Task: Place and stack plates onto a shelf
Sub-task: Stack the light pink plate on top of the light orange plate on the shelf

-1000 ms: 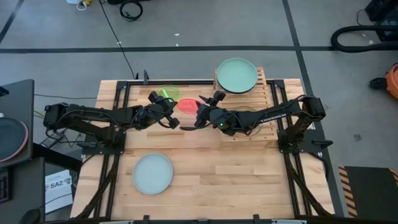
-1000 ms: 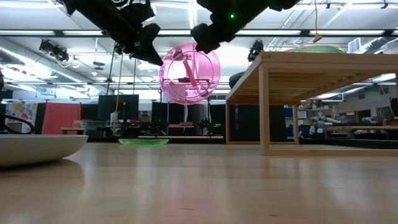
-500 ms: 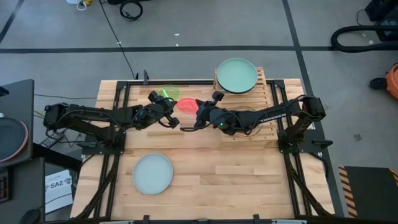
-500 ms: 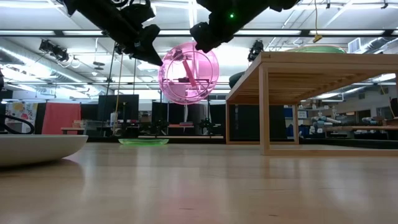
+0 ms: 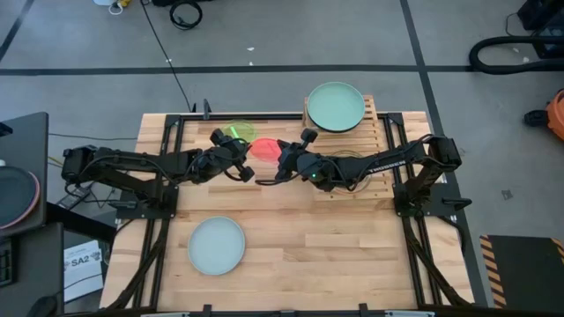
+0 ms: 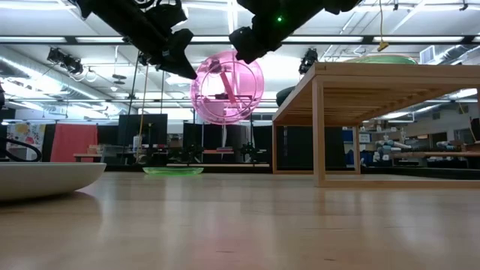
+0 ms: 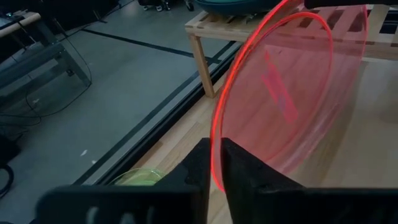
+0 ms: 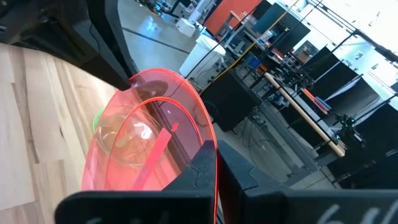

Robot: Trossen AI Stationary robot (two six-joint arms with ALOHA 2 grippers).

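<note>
The right gripper, with the left (image 5: 244, 170) now opening, seems clamped on the airborne pink plate (image 6: 227, 88) beside the shelf (image 5: 374, 132); I'd free left before right carries.

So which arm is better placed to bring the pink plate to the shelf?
Probably the right. The right gripper pinches the pink plate in the air, the left gripper is letting go, and the right arm is based beside the shelf.

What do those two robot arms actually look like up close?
Both are slim, jointed and matte black. The left arm and right arm each end in a pincer, left pincer and right pincer, with two flat dark fingers. The right arm carries pale lettering and a small green light.
</note>
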